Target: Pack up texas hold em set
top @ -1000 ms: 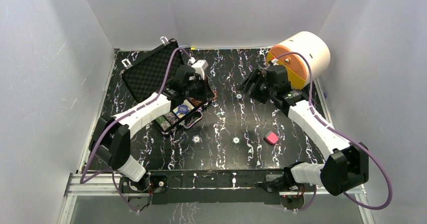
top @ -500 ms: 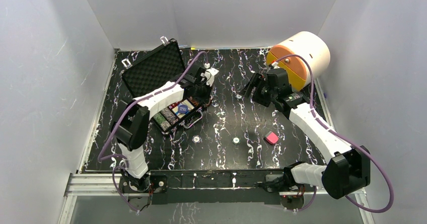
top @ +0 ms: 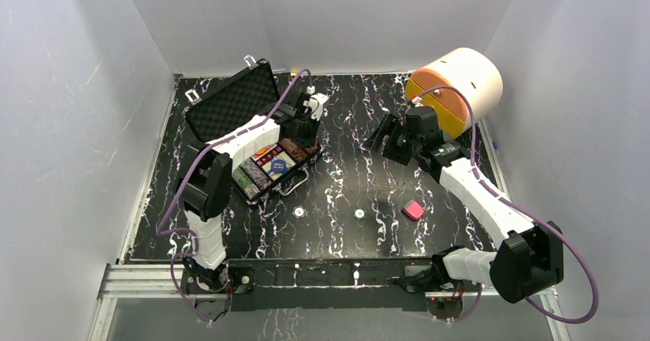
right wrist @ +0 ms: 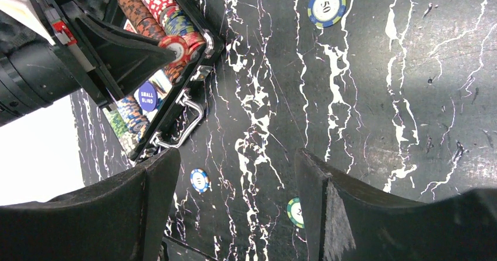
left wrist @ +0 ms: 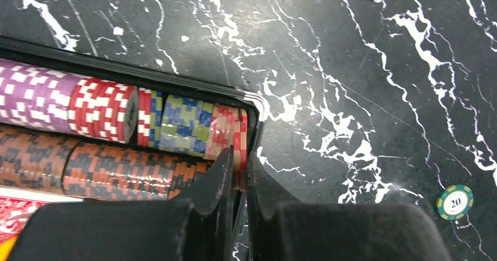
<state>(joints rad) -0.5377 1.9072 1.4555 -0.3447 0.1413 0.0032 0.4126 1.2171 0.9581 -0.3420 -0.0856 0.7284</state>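
case [top: 230, 109] open, chip rows [left wrist: 88, 105] multicolour | left end effector [left wrist: 239, 160] pinching red chip [left wrist: 240, 129] | right end effector [right wrist: 237, 162] spread

left arm bends sharply at the elbow and reaches toward the middle of the tabletop, left gripper [left wrist: 239, 156] pointing down, fingers pinched on a red chip [left wrist: 240, 133]. right arm stretches toward the far right corner, right gripper [right wrist: 237, 155] spread wide and empty above the tabletop.

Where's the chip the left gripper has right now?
In the left wrist view, centre: the red chip is pinched in the left gripper at the corner of the case, ending the chip row.
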